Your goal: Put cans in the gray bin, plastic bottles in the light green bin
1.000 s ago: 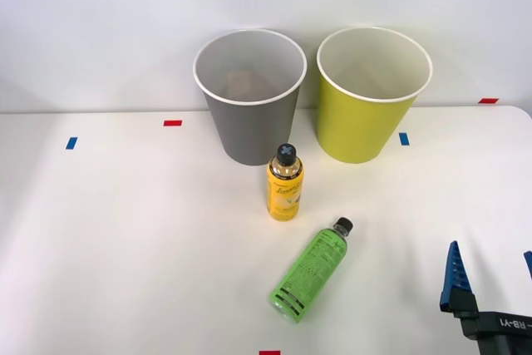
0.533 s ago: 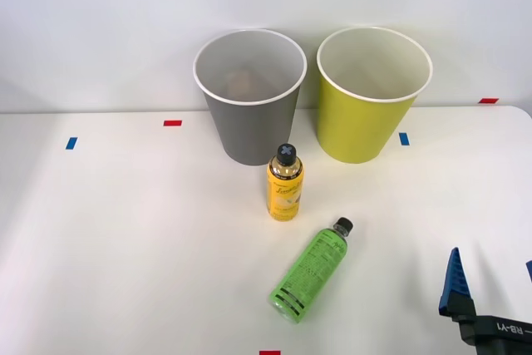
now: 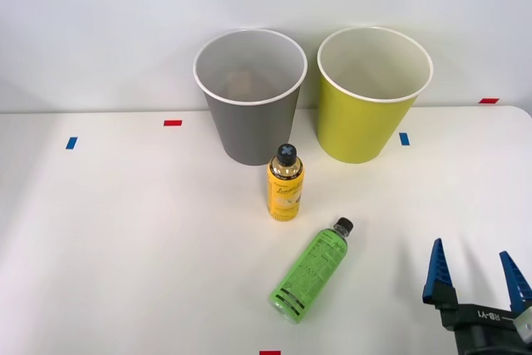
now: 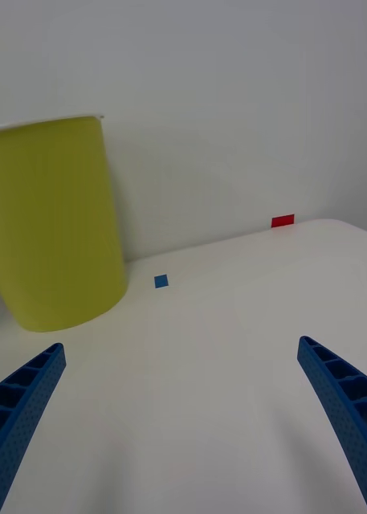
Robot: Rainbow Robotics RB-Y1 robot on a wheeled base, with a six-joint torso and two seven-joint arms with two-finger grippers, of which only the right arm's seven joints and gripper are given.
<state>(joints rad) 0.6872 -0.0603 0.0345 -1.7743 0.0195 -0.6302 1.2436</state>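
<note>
From my feed, the green bottle [image 3: 312,270] lies flat on the counter [image 3: 125,230] at about 9 o'clock from my right gripper [image 3: 476,269], well apart, with the yellow bottle [image 3: 285,183] upright further off at 10. The fingers [image 3: 436,272] are spread wide, holding and touching nothing. The light green bin [image 3: 366,114] sits up at 11 o'clock, the gray bin [image 3: 249,114] just beside it.

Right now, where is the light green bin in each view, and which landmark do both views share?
Front view: the light green bin stands upright at the back of the table, right of the gray bin.
Right wrist view: its wall rises beyond the open right gripper.
Shared landmark: the blue tape mark beside the bin.
</note>
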